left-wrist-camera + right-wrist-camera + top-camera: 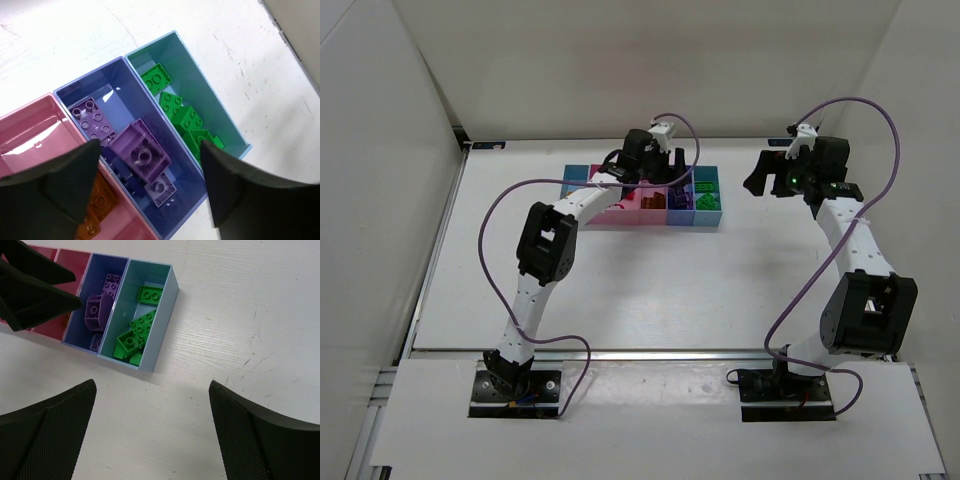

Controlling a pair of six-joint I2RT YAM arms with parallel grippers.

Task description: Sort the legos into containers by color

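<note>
Left gripper (150, 145) fingers spread wide, empty, over glossy studded purple bricks (141, 152) in the darker blue compartment (75, 92). Right gripper (152, 384) fingers gape above the scuffed white surface (240, 315).

the tray (705, 220) is lying on the far middle of the table (650, 290), legos (180, 116) sitting in its compartments. the left gripper (149, 150) is hanging over it; the right gripper (152, 385) is hovering off its right end.
</note>
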